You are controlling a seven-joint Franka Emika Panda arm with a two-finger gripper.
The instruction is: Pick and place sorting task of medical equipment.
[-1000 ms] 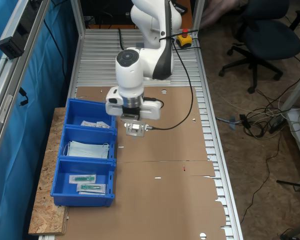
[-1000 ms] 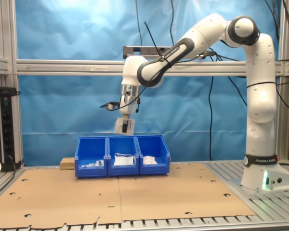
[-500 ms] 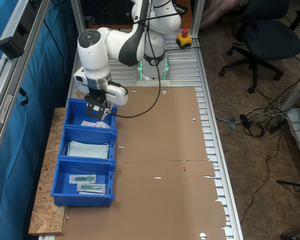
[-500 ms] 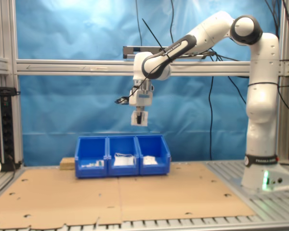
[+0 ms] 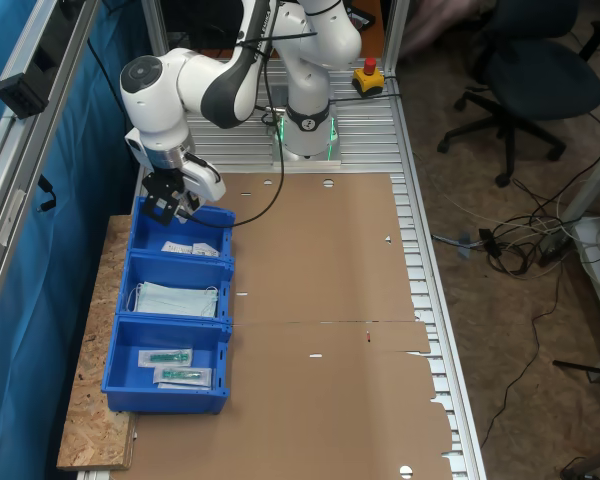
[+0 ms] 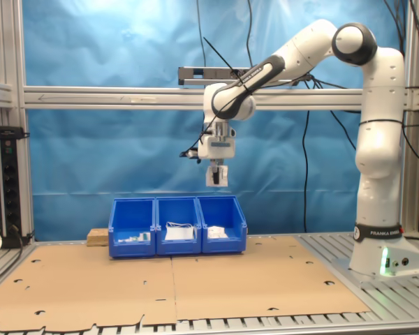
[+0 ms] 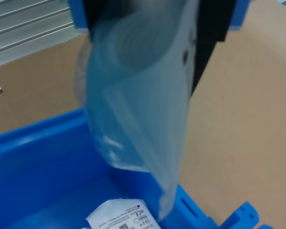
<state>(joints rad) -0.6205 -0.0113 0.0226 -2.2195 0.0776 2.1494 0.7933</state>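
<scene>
Fingers point(image 7: 148, 28) shut on a sachet point(image 7: 138, 95), pinched across its middle, sticking out on both sides of them and blurred close to the wrist camera. Same fingers point(image 5: 167, 207) seen in the first exterior view, and point(image 6: 217, 180) in the second exterior view, held well above the bins, sachet point(image 6: 217, 174) showing as a small pale flap. Directly under the fingers, by the wrist view: the near wall and corner of a blue bin point(image 7: 43, 157), with another white packet point(image 7: 121, 219) already lying on its floor. That bin point(image 5: 202, 217) stands as the end one of a row of three, the one nearest the arm's base; next along, a bin with pale blue masks point(image 5: 176, 299); furthest from the fingers, a bin with clear packets point(image 5: 180, 366). Cardboard-covered table point(image 5: 320, 300) spreading out beyond the row.

Step in hand, judged from this: carrying the sachet over for a drop into the end bin. Looks nearly lined up, though the near end seems to sit close over the bin's wall rather than its middle. Best done by shifting a little further inward over the bin's floor, then lowering until the sachet's lower edge is below the rim before opening. Releasing from this height risks flutter and a landing on the wall or the cardboard. Opening fully and lifting straight up afterwards should keep the light packet from clinging or being dragged out.
</scene>
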